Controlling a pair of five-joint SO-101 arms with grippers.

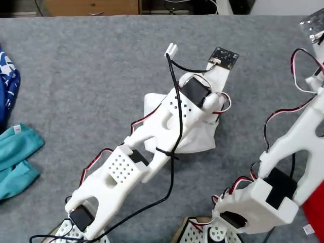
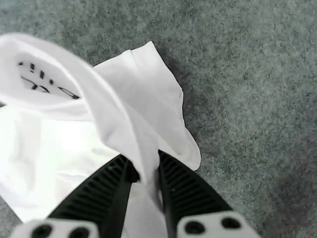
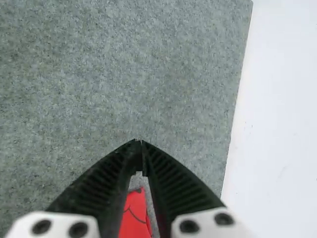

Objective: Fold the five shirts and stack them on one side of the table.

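The middle shirt (image 1: pixel 202 139) lies mid-table (image 1: pixel 76 61) beneath the left arm, a fold of it pinched in the left gripper (image 2: pixel 145 161). At the left edge, the far shirt (image 1: pixel 7 86) sits behind the near shirt (image 1: pixel 17 157). The corner shirt (image 1: pixel 316 212) lies front right.

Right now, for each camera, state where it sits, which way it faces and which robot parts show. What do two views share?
High view: fixed above, looking down on the grey table; left arm and right arm show.
Left wrist view: on the left wrist, facing down along the left gripper, shut on the white shirt.
Right wrist view: on the right wrist, facing down past the shut right gripper at the table's edge.
Shared: high and left wrist views both show the white shirt.
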